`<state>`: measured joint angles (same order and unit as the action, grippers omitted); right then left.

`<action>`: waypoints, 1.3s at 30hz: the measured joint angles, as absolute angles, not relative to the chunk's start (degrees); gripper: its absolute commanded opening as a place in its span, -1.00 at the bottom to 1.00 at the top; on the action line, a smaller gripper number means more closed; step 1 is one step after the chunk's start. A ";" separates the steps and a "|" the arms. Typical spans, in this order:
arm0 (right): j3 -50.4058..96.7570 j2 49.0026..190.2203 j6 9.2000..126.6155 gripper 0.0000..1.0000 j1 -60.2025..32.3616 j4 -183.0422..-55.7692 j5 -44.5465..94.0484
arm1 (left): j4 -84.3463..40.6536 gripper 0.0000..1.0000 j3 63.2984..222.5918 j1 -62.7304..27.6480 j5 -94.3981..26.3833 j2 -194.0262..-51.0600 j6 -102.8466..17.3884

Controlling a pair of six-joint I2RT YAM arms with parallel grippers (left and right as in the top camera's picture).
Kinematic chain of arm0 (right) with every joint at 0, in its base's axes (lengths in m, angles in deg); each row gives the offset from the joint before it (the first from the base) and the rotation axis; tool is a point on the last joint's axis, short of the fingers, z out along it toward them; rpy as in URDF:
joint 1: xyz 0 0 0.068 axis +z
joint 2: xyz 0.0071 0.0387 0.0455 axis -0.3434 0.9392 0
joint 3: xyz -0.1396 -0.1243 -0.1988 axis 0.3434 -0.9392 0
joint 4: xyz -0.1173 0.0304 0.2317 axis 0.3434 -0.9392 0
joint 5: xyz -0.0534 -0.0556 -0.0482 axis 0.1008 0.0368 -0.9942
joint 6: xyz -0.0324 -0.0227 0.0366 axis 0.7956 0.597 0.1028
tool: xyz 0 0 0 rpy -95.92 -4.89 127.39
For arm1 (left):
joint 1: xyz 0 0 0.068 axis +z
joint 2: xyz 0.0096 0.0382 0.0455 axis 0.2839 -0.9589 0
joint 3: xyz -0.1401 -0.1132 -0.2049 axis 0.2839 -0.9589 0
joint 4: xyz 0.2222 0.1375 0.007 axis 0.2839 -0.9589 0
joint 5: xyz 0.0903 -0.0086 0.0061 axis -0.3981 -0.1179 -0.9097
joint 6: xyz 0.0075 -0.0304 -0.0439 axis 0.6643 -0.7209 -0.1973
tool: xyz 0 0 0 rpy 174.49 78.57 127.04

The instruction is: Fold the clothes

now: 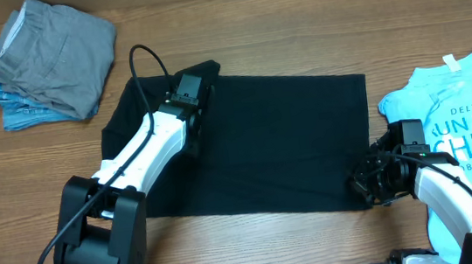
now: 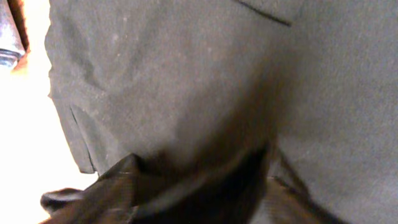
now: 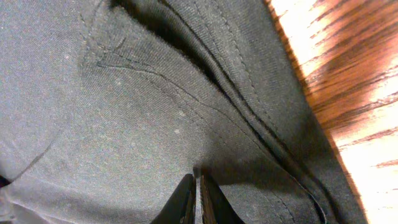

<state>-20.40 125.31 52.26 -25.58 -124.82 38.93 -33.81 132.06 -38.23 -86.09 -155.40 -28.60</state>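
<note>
Overhead, the black T-shirt (image 1: 281, 140) lies spread flat in the middle of the wooden worktop (image 1: 234, 27), folded into a rough rectangle. The left pincer (image 1: 190, 91) sits over the shirt's upper left corner, where a flap of cloth sticks up beside it. Its wrist view is filled with blurred black fabric, and this pincer is open. The right pincer (image 1: 369, 186) rests at the shirt's lower right corner, close to the hem. In the right wrist view its fingers (image 3: 184, 200) are clenched together, tips against a wrinkle of the black cloth beside the stitched hem; whether a fold is caught between them cannot be told. A light-blue printed tee (image 1: 470, 99) lies at the right edge, just beside the black shirt. A folded stack of grey and blue pieces (image 1: 53, 59) sits close to the black shirt at the upper left.
</note>
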 measured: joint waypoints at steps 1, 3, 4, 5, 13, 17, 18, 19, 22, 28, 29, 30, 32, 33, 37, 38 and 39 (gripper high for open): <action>-20.40 125.31 52.19 -0.85 -25.58 -124.84 38.93 | -34.38 1.00 132.08 -38.23 -86.20 -155.40 -28.53; -20.40 125.31 52.02 -0.85 -25.58 -124.95 38.93 | -36.46 1.00 132.13 -38.23 -86.60 -155.40 -28.49; -20.40 125.31 52.04 -0.85 -25.58 -124.99 38.93 | -37.79 1.00 132.13 -38.23 -86.84 -155.40 -28.55; -20.40 125.31 52.00 -0.85 -25.58 -125.01 38.90 | -39.34 1.00 132.15 -38.23 -87.16 -155.40 -28.60; -20.40 125.31 51.97 -0.77 -25.58 -125.27 38.93 | -48.44 1.00 132.74 -37.70 -88.04 -155.45 -32.18; -20.40 125.31 51.84 -0.71 -25.58 -125.95 38.95 | -56.37 1.00 137.72 -37.20 -88.04 -155.93 -34.48; -20.40 125.31 51.82 -0.71 -25.58 -125.97 38.93 | -57.88 1.00 139.16 -37.09 -88.02 -155.93 -34.83; -20.40 125.31 51.82 -0.70 -25.58 -126.04 38.93 | -59.52 1.00 140.89 -37.03 -88.04 -155.93 -35.16; -20.40 125.31 51.84 -0.68 -25.58 -126.06 38.93 | -65.64 1.00 147.23 -36.24 -87.97 -155.93 -36.45; -19.98 125.31 51.86 -0.47 -25.58 -127.20 38.90 | -80.63 1.00 161.61 -32.83 -88.04 -155.95 -37.87; -19.54 125.31 51.91 -0.39 -25.58 -127.61 38.90 | -82.79 1.00 163.80 -32.31 -88.02 -155.95 -37.93; -18.78 125.31 51.91 -0.34 -25.58 -128.16 38.88 | -83.97 1.00 165.89 -31.67 -87.95 -155.95 -37.93; -16.77 125.17 51.93 -0.24 -25.58 -128.97 38.79 | -84.06 0.99 168.63 -30.86 -87.01 -155.67 -37.91; -15.63 125.06 51.84 -0.20 -25.58 -129.34 38.77 | -84.04 0.99 169.52 -30.54 -86.31 -155.45 -37.89; -9.16 122.94 51.91 -0.01 -25.58 -131.31 39.25 | -84.22 0.99 170.42 -30.23 -84.13 -151.62 -37.84; -7.50 122.31 51.86 0.01 -25.58 -131.83 39.52 | -84.13 1.00 170.42 -30.23 -83.86 -150.14 -37.84; -6.47 121.90 51.84 0.03 -25.60 -132.07 39.78 | -84.13 1.00 170.44 -30.23 -83.69 -148.65 -37.84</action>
